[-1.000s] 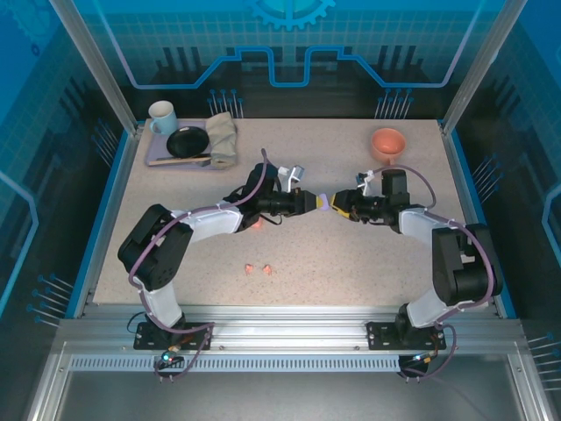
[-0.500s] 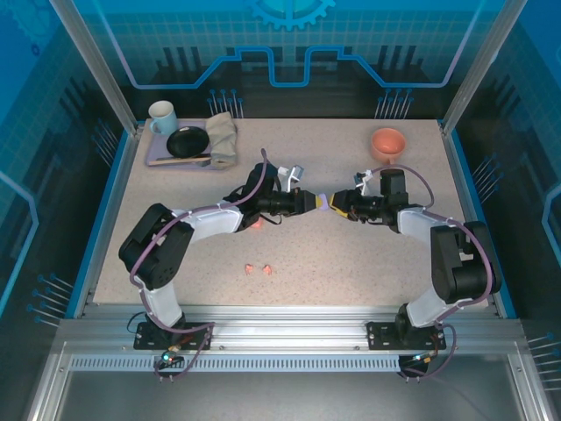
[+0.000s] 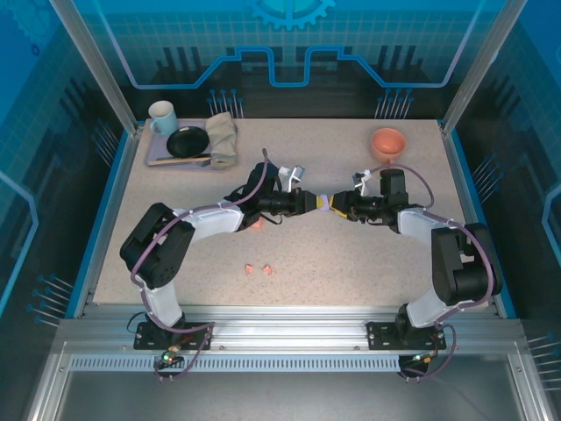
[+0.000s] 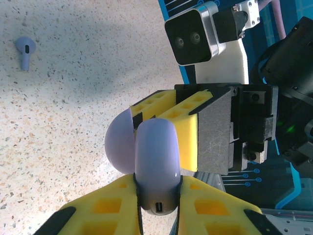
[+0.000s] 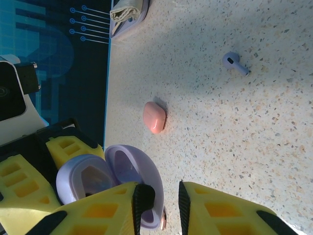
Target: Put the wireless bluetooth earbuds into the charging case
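Well back from the left pincer [image 3: 310, 202], toward its arm's base, two salmon-pink earbuds [image 3: 250, 267] lay side by side on the table [image 3: 351, 263]. A shut pink case [image 5: 154, 117] lay nearer, beside that arm's wrist. The left pincer was clamped on the lilac charging case [image 3: 323, 203]. Its yellow fingers [image 4: 112, 205] pressed both sides of the base, with the port end toward the wrist and the lid standing open beyond the tips. One lilac earbud [image 4: 24, 51] lay loose on the table, apart from both pincers. The right pincer [image 3: 337, 204] faced the left one tip to tip, its jaws narrowly parted astride the rim of the open case. Whether they pinched it could not be told. An orange bowl [image 3: 387, 142] stood well off to the far side of the right pincer.
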Motion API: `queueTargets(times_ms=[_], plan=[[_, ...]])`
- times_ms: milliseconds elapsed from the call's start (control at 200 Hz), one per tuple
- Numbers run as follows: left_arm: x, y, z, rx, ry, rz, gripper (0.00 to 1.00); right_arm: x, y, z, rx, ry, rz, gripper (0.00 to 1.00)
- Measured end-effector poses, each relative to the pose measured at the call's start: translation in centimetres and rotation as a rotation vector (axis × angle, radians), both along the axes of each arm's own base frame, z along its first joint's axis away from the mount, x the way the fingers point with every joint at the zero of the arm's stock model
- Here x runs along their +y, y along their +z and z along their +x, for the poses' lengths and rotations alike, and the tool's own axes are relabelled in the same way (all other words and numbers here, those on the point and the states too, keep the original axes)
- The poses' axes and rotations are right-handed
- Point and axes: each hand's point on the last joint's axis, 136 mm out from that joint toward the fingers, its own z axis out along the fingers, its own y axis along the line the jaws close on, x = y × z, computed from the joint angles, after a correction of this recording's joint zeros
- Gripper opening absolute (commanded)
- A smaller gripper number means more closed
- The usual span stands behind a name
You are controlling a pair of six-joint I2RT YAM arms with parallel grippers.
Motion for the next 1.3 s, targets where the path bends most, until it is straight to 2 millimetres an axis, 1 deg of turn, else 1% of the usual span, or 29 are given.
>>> queueTargets(times_ms=[175,335,400,535,580,695,770,820,935,1050,1301], plan=[[-0.1,-0.1,0.0,0.022,0.001,-0.012,0.19,0.1,0.1,-0.1,-0.006,0.011,0.005,0.21],[-0.1,0.3,0.3,0.029,0.014,-0.030,0.19,0.2,0.5,0.3,-0.020,0.015,0.008,0.16],[-0.1,0.4,0.4,0.030,0.016,-0.036,0.19,0.2,0.5,0.3,-0.021,0.016,0.008,0.12],[-0.1,0.5,0.5,0.039,0.023,-0.044,0.20,0.1,0.5,0.3,-0.023,0.016,0.005,0.00],[-0.1,0.5,0.6,0.039,0.024,-0.045,0.21,0.1,0.5,0.3,-0.027,0.017,0.004,0.00],[-0.1,0.6,0.7,0.037,0.025,-0.046,0.27,0.1,0.5,0.3,-0.027,0.017,0.004,0.00],[-0.2,0.6,0.7,0.034,0.024,-0.046,0.37,0.1,0.5,0.2,-0.025,0.021,0.007,0.00],[-0.2,0.8,0.7,0.033,0.023,-0.049,0.42,0.2,0.5,0.1,-0.021,0.024,0.009,0.00],[-0.6,1.5,0.8,0.009,0.015,-0.061,0.56,0.1,0.1,-0.1,-0.007,0.027,-0.001,0.00],[-0.7,1.7,0.8,0.003,0.015,-0.064,0.61,-0.1,-0.2,-0.3,0.010,0.025,-0.021,0.00],[-0.6,1.7,0.8,0.002,0.015,-0.063,0.63,-0.3,-0.4,-0.1,0.017,0.020,-0.050,0.00]])
